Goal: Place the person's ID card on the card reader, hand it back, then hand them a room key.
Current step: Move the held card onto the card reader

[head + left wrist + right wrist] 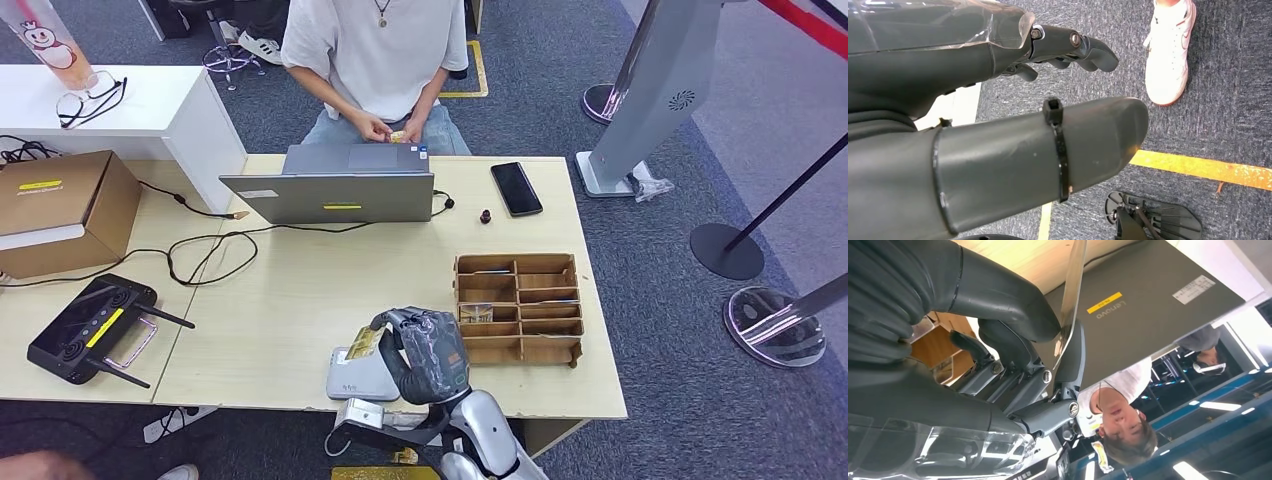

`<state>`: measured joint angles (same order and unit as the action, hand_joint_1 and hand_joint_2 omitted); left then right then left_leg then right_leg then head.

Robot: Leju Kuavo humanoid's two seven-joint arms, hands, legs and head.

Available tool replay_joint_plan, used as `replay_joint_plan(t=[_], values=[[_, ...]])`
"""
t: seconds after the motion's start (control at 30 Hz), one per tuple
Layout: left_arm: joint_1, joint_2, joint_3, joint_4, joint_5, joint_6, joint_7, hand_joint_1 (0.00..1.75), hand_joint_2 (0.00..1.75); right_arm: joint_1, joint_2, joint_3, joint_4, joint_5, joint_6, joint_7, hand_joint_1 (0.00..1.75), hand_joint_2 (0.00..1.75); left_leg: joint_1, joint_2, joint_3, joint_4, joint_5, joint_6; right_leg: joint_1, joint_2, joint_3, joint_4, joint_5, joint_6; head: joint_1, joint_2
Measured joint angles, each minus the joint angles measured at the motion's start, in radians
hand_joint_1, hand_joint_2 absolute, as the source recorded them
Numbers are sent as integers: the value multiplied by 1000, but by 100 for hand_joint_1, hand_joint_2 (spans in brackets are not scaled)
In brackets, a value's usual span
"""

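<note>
My right hand [430,352] hovers at the table's near edge, pinching a yellowish card [365,342] between thumb and finger. The card is over the grey-white card reader [352,384], tilted; I cannot tell how high it is or whether it touches. In the right wrist view the card [1072,300] shows edge-on in my right hand [1013,340]. A wooden organizer [518,308] with cards in its slots stands just right of that hand. The person [375,50] sits behind the laptop [330,195], holding something small in both hands. My left hand [973,100] hangs over the floor, fingers apart, holding nothing.
A black phone [516,188] lies right of the laptop. At the left are a cardboard box [60,210], a black controller [95,330] and trailing cables. Stanchion bases [775,325] stand on the carpet to the right. A white shoe [1168,50] is near my left hand.
</note>
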<state>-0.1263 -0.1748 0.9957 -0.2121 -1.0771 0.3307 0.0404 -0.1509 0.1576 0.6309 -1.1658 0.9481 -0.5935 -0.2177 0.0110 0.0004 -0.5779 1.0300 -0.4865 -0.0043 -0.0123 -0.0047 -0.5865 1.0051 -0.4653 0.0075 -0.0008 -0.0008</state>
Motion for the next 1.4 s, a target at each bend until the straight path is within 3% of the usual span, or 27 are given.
replay_joint_plan(t=[0.9,1.4], values=[[0,0,0,0,3,-2,-5,0,0,-3,26,-3,154,10,-95,-38,175,175,0,0,0,0,0,0,0,0,0,0,0,0,0,0],[0,0,0,0,3,-1,-9,0,0,3,68,-111,236,106,-96,-121,175,175,0,0,0,0,0,0,0,0,0,0,0,0,0,0]])
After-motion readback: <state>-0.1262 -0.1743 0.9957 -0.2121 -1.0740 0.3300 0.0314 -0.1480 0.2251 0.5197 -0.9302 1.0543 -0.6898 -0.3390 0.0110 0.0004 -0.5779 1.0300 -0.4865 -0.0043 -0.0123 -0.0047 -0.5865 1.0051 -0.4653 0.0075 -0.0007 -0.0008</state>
